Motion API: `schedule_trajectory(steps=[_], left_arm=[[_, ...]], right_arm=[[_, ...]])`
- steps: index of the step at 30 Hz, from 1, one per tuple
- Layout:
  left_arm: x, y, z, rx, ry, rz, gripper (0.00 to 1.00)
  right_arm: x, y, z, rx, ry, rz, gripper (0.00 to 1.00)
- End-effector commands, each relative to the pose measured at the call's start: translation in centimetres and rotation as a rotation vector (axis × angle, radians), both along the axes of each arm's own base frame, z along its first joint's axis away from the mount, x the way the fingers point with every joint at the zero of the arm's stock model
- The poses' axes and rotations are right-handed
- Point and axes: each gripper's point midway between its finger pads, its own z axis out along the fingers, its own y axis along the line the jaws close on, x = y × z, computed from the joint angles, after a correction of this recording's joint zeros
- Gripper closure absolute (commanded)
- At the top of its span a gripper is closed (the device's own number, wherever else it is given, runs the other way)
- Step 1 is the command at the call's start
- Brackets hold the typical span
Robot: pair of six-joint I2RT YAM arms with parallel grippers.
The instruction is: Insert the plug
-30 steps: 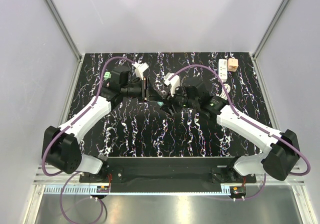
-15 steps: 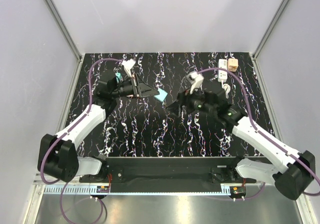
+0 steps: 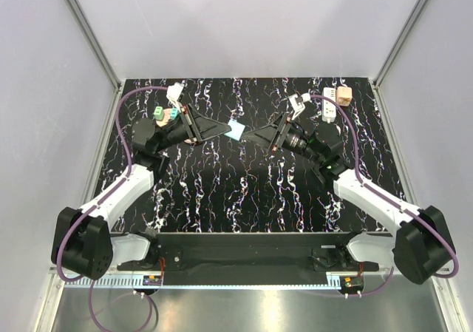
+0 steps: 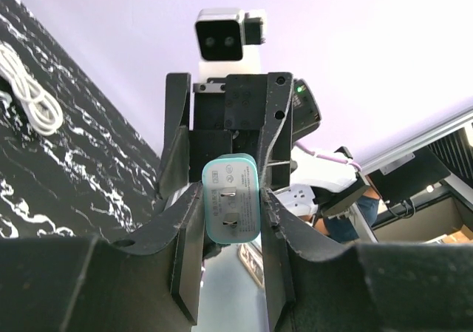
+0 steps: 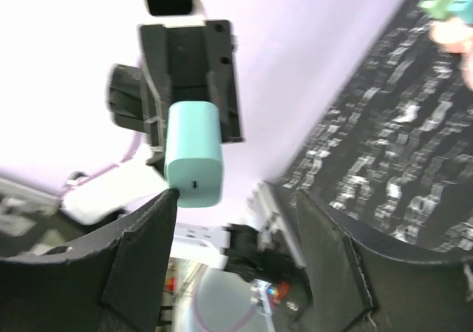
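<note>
A mint-green charger block is being pinched in the left gripper's jaws, its prongs being revealed only wrist-side; the right gripper's jaws are being held spread.

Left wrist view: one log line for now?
left pincer: shut on teal charger | right pincer: open, facing it | peach plug: beside power strip

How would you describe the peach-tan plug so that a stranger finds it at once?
Start at the black marbled table and go to its far right corner, where a white power strip lies. The plug is the small peach-tan cube just right of the strip, the only tan block in that corner.
</note>
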Motion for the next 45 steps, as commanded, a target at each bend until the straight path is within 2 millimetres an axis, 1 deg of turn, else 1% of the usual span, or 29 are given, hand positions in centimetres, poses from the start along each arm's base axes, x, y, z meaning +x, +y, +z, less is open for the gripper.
schedule_trajectory(steps=[1, 3, 5, 9, 12, 16, 18, 24, 27, 29, 30, 31, 35, 38, 40, 41, 42, 43, 44, 45], left_arm=[[-0.9, 0.7, 2.7, -0.064, -0.114, 0.029, 1.00], [-0.7, 0.7, 2.6, -0.060, -0.113, 0.039, 1.00], [-0.6, 0.6, 2.5, -0.057, -0.111, 0.043, 1.00], [0.0, 0.6, 1.7, -0.033, -0.099, 0.069, 1.00], [0.5, 0.6, 1.2, -0.023, -0.088, 0.089, 1.00], [1.1, 0.5, 0.5, -0.022, -0.066, 0.101, 1.00], [1.2, 0.5, 0.4, -0.030, -0.059, 0.099, 1.00], [1.1, 0.5, 0.6, -0.054, -0.061, 0.093, 1.00], [0.8, 0.5, 0.8, -0.076, -0.060, 0.084, 1.00], [0.6, 0.4, 0.8, -0.095, -0.038, 0.069, 1.00], [0.5, 0.4, 0.8, -0.101, -0.040, 0.066, 1.00], [0.4, 0.3, 0.8, -0.104, -0.029, 0.060, 1.00], [0.2, 0.2, 0.8, -0.107, -0.029, 0.058, 1.00], [0.3, -0.1, 0.2, -0.086, -0.002, 0.058, 1.00], [0.3, -0.2, -0.2, -0.088, 0.018, 0.063, 1.00], [0.3, -0.2, -0.3, -0.093, 0.022, 0.064, 1.00], [0.3, -0.1, -0.2, -0.097, 0.019, 0.063, 1.00], [0.3, -0.2, -0.4, -0.094, 0.024, 0.063, 0.97], [0.4, -0.2, -0.5, -0.089, 0.028, 0.063, 0.89], [0.5, -0.2, -1.0, -0.077, 0.046, 0.068, 0.79]], right_arm=[[-1.4, 0.2, 4.4, 0.181, -0.073, 0.090, 0.29], [-1.4, 0.3, 4.4, 0.200, -0.063, 0.098, 0.33], [-1.1, 0.4, 4.3, 0.208, -0.063, 0.098, 0.40], [-1.2, 0.5, 4.7, 0.226, -0.071, 0.105, 0.45], [-1.1, 0.4, 5.1, 0.232, -0.091, 0.098, 0.45], [-0.9, 0.7, 4.8, 0.219, -0.089, 0.105, 0.38], [-0.7, 0.8, 4.6, 0.217, -0.082, 0.103, 0.40], [-0.6, 1.3, 4.0, 0.205, -0.082, 0.097, 0.40], [-0.3, 1.5, 3.8, 0.194, -0.091, 0.088, 0.41], [-0.4, 1.7, 3.9, 0.192, -0.102, 0.091, 0.53], [-0.4, 1.8, 3.9, 0.192, -0.105, 0.091, 0.56], [-0.5, 2.0, 3.9, 0.192, -0.108, 0.091, 0.57], [-0.5, 2.0, 3.9, 0.192, -0.112, 0.082, 0.54], [-0.5, 2.1, 4.0, 0.192, -0.118, 0.083, 0.53], [-0.6, 2.2, 4.0, 0.190, -0.125, 0.086, 0.67], [-0.7, 2.0, 4.3, 0.197, -0.137, 0.083, 0.74], [-0.8, 2.0, 4.3, 0.198, -0.137, 0.081, 0.86], [-0.8, 1.9, 4.2, 0.198, -0.138, 0.073, 0.92], [-0.7, 1.7, 4.4, 0.201, -0.139, 0.053, 0.98], [-0.6, 1.5, 4.3, 0.197, -0.136, 0.039, 1.00]])
